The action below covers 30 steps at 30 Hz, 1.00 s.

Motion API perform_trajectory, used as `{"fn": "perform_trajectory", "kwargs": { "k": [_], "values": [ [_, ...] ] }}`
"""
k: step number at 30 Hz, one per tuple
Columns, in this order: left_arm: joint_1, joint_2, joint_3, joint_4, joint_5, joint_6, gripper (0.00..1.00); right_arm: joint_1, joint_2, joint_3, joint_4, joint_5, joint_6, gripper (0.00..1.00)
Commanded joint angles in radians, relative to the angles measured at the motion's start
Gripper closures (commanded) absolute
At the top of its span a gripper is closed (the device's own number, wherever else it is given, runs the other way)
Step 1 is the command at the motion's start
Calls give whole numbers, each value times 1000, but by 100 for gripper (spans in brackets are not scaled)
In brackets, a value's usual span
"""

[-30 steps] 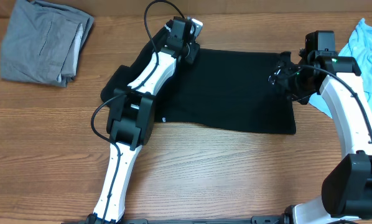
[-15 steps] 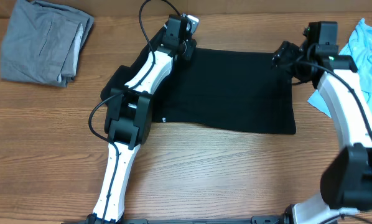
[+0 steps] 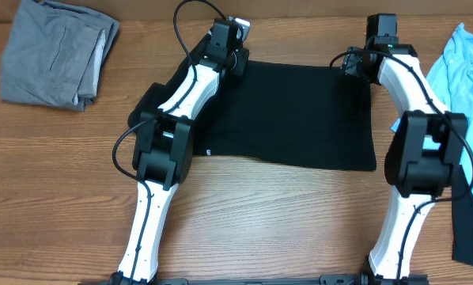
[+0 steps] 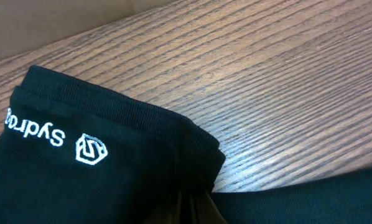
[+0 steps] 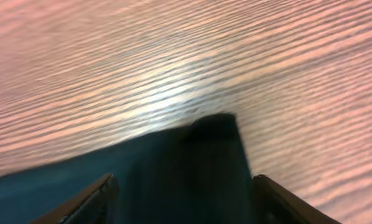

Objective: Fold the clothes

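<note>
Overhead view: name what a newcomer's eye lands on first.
A black T-shirt lies spread in the middle, the left gripper pinching its far edge by the sleeve and the right gripper open over its far-right corner. A folded grey garment sits at the far left; a light-blue shirt lies at the right edge.

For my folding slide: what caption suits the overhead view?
Left arm and right arm at the far edge of the black T-shirt on the table, grey garment and light-blue shirt aside.

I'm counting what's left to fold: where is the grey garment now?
In the overhead view, the grey garment lies at the far left corner of the table, on the robot's left and well apart from the black T-shirt spread in the middle.
</note>
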Motion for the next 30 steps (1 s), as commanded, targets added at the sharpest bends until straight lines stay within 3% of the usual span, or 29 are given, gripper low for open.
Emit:
{"fn": "perform_trajectory", "kwargs": {
  "k": [1, 10, 21, 30],
  "values": [
    [8, 23, 26, -3, -3, -20, 95, -19, 37, 44, 26, 58, -38, 28],
    [8, 23, 26, -6, -3, -20, 93, -20, 86, 43, 73, 34, -38, 29],
    [8, 23, 26, -10, -3, -20, 91, -20, 99, 43, 50, 1, -10, 42],
    [8, 13, 26, -10, -3, -19, 96, -21, 103, 44, 35, 6, 33, 92]
  ]
}}
